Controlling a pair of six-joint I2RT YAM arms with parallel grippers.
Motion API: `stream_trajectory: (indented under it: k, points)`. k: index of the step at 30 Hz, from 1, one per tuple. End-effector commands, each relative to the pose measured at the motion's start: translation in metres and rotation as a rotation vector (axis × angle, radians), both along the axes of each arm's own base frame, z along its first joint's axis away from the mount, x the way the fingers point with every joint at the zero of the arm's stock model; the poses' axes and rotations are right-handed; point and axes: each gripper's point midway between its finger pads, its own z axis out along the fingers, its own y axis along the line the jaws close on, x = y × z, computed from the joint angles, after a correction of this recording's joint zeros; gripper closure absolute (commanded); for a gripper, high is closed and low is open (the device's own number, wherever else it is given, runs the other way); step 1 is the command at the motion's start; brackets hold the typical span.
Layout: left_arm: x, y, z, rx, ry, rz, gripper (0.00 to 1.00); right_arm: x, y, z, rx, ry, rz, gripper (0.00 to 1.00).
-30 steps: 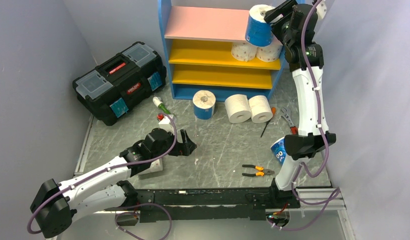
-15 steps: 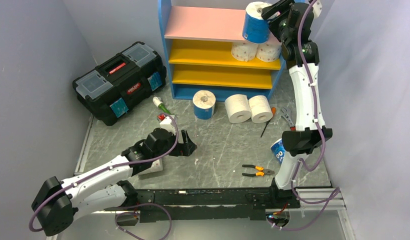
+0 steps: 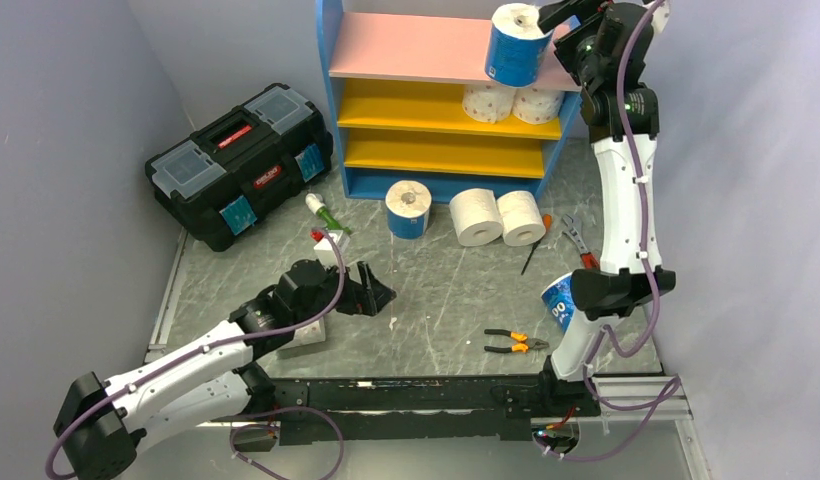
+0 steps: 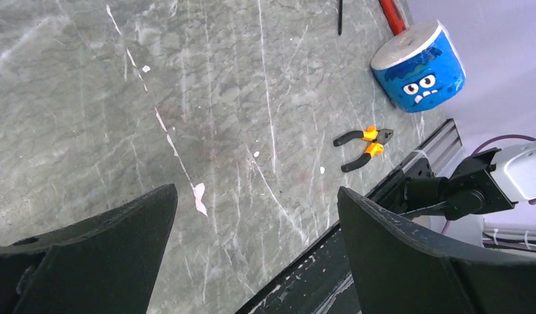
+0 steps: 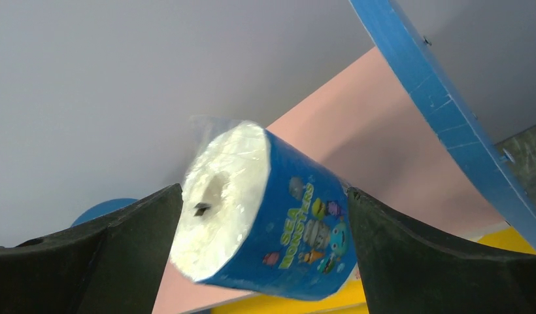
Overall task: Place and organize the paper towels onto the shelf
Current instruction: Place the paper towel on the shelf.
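Right pincer: jaws spread wide, nothing clamped. A blue-wrapped roll shows between them in the wrist view, but neither finger visibly presses on it. The roll stands at the right front corner of the pink top board of the shelf, its base at or slightly over the front edge; judged not securely seated. Left pincer: jaws also apart, empty, low over the table, well apart from every roll. Progress, judged: a little under half. On the shelf are three rolls: the blue one on top, plus two dotted white rolls touching side by side at the right end of the upper yellow board. The lower yellow board bears no roll that I can see. Four remain on the table: one upright blue roll just in front of the shelf, two plain white rolls lying touching beside it, and one face-printed blue roll near the right arm's base. Count: seven rolls visible (three blue, two dotted, two plain); one shelf with four boards; one black toolbox; one pair of orange-handled pliers. Small tools near the plain rolls are too small to count reliably.
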Motion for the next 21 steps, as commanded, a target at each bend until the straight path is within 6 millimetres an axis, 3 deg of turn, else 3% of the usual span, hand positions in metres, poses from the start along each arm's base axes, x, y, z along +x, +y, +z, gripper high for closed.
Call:
stream_trajectory:
  k: [1,4,10,16,21]
  points:
    - [-0.005,-0.005,0.014,-0.052,-0.040,-0.040,0.01,-0.045,-0.009,0.051,-0.026,-0.113,-0.018,0.01]
    - [-0.006,-0.003,0.014,-0.054,-0.043,-0.032,0.01,-0.064,-0.004,0.061,-0.102,-0.156,0.016,0.00]
    - [-0.010,-0.005,0.008,-0.060,-0.023,-0.043,0.01,-0.079,0.009,0.028,-0.271,-0.113,0.057,0.00]
    - [-0.011,-0.011,0.014,-0.078,-0.035,-0.071,0.01,-0.068,0.034,-0.006,-0.400,-0.017,0.105,0.00]
    - [-0.011,-0.006,0.014,-0.074,-0.043,-0.053,0.01,-0.057,0.041,-0.016,-0.463,0.005,0.069,0.00]
